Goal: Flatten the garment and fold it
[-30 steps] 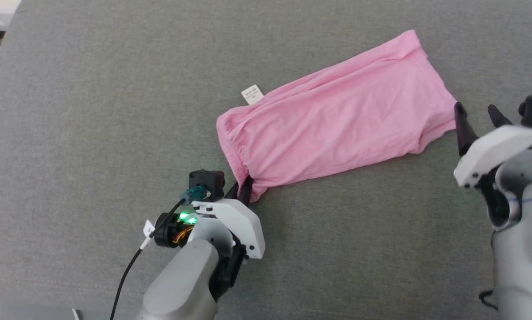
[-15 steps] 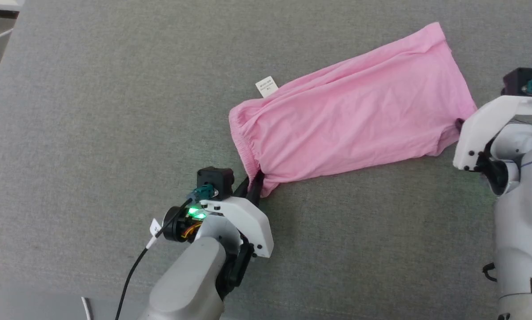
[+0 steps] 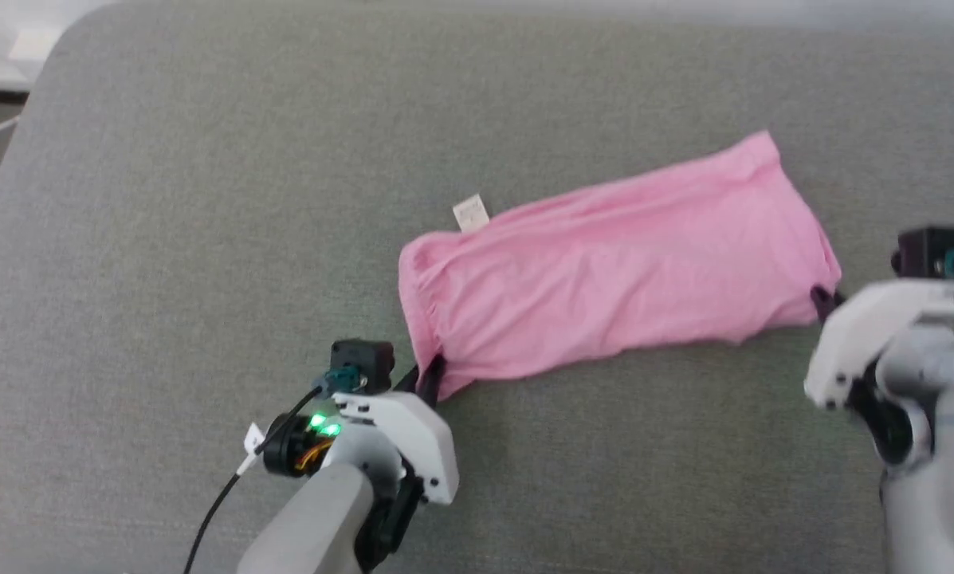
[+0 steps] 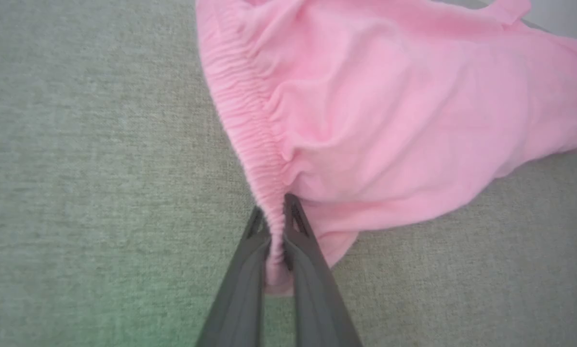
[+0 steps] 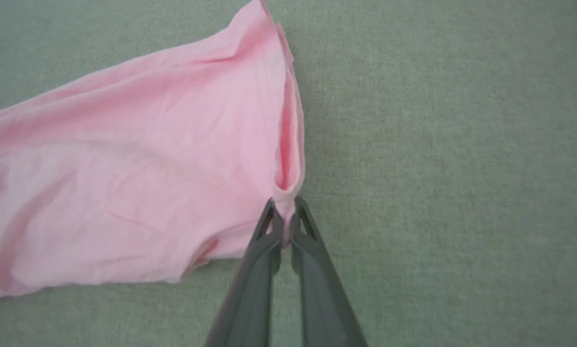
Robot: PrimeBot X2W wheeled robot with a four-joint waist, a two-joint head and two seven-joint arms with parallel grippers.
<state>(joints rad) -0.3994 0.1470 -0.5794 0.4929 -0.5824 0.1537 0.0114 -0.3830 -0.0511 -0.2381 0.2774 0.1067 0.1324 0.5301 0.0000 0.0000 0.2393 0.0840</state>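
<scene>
L gripper (image 4: pixel 274 212) pinches garment (image 4: pixel 389 120), R gripper (image 5: pixel 284 208) too

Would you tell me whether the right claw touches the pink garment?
Touching: the right wrist view shows the right claw shut on a corner of the garment.

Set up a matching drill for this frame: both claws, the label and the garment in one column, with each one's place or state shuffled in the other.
Column A
1. left claw
2. right claw
3. white label
4. garment

Column B
a. sticks out from the far edge, near the gathered end
b. shut on a smooth, ungathered corner
c. pink, spread lengthwise between the two claws
d. shut on the gathered elastic edge

Pairs: 1-d, 2-b, 3-a, 4-c
</scene>
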